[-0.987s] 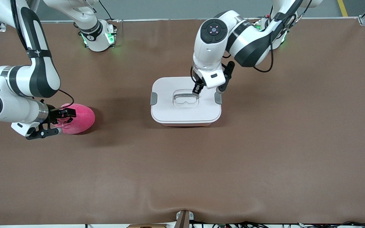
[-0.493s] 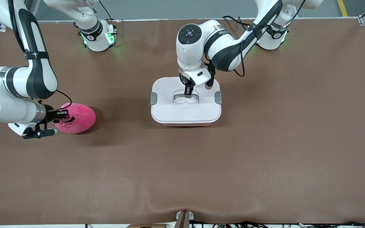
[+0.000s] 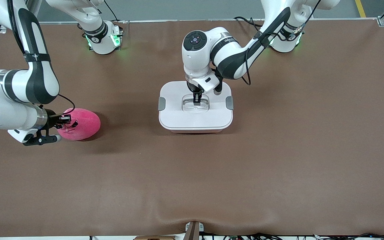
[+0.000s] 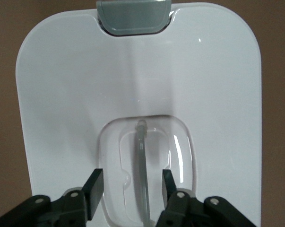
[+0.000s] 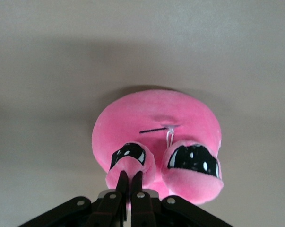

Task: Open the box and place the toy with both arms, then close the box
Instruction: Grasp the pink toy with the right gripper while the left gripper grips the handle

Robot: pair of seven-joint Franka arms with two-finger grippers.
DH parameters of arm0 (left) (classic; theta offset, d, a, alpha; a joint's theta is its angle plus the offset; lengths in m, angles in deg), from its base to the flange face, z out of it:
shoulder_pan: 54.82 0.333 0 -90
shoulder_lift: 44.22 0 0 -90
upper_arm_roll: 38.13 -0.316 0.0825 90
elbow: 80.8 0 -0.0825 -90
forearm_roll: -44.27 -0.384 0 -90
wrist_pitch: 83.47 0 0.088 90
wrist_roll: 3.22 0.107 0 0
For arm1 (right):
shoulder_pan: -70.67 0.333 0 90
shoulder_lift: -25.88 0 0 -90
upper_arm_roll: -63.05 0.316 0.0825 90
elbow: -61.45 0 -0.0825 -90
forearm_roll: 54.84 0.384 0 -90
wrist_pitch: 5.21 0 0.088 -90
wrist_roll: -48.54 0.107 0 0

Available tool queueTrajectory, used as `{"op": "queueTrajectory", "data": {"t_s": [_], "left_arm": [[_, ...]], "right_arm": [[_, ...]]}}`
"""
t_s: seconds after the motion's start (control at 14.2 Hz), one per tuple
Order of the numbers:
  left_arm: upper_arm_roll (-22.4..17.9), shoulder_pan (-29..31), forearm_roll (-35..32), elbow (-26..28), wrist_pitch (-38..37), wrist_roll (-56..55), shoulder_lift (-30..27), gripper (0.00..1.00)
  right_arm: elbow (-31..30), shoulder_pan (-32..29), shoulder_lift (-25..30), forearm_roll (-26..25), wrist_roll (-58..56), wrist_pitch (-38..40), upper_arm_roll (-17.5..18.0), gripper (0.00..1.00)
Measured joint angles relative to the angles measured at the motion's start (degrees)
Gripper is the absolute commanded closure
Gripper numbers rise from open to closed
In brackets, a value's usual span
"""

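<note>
The left tool [image 3: 197, 99] has come down from above the lid and now sits lowered into the recessed handle [image 4: 144, 172], fingers straddling its bar. The right tool [image 5: 130, 182] has clamped shut on a bump of the pink toy [image 3: 80, 124].

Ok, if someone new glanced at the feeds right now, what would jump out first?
Probably the hot-pink toy toward the right arm's end of the table, with the right gripper shut on one of its small bumps. Next, the white-lidded box mid-table: the left gripper is down at the lid's recessed handle, its fingers open on either side of the handle bar.
</note>
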Motion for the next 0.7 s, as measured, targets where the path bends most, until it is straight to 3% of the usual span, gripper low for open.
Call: {"op": "queueTrajectory", "data": {"t_s": [0.14, 0.28, 0.56, 0.7], "left_arm": [[0.0, 0.0, 0.0, 0.0, 0.5, -0.2, 0.1, 0.77], [-0.1, 0.0, 0.0, -0.2, 0.7, -0.2, 0.1, 0.86], [-0.3, 0.0, -0.1, -0.6, 0.9, -0.2, 0.1, 1.0], [-0.4, 0.0, -0.1, -0.7, 1.0, -0.2, 0.1, 1.0]], "right_arm": [[3.7, 0.1, 0.3, -0.3, -0.2, 4.3, 0.4, 1.0], [6.8, 0.5, 0.8, -1.3, -2.6, 6.4, 0.7, 1.0], [9.4, 2.7, 1.9, -1.7, -4.5, 8.4, 1.0, 1.0], [10.0, 4.0, 1.9, -2.0, -4.7, 8.4, 1.1, 1.0]]}}
